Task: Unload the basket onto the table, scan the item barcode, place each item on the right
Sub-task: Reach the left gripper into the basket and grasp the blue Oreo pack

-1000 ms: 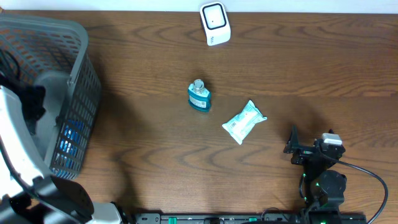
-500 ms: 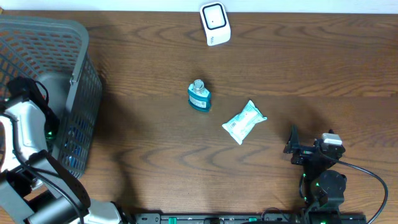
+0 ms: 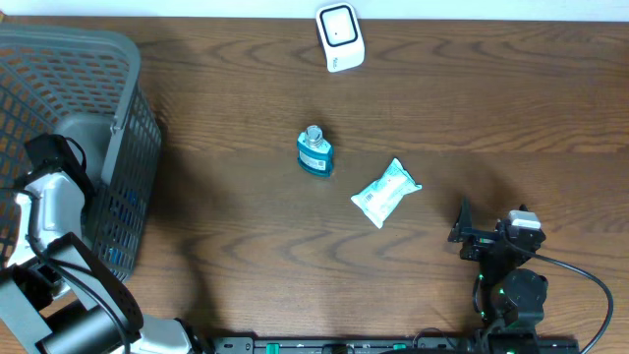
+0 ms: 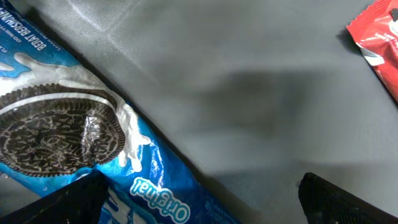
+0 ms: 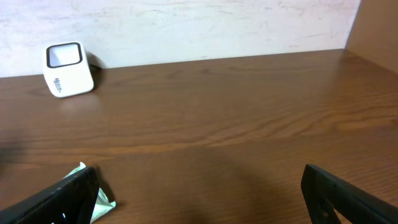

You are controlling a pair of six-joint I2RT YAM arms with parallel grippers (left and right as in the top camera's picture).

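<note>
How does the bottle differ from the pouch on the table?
Colour: the bottle is deep blue with a clear cap; the pouch is pale green and white.
Shape: the bottle is compact; the pouch is wider, flat and crinkled.
Pose: the bottle's cap points toward the scanner; the pouch lies diagonally.
Both rest on the table, apart from each other, with nothing touching them.

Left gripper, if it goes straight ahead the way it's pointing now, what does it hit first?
Most likely the bare grey basket floor ahead of the left gripper; the blue Oreo pack beside it could catch one of the open jaws first. Depth is unclear.
</note>
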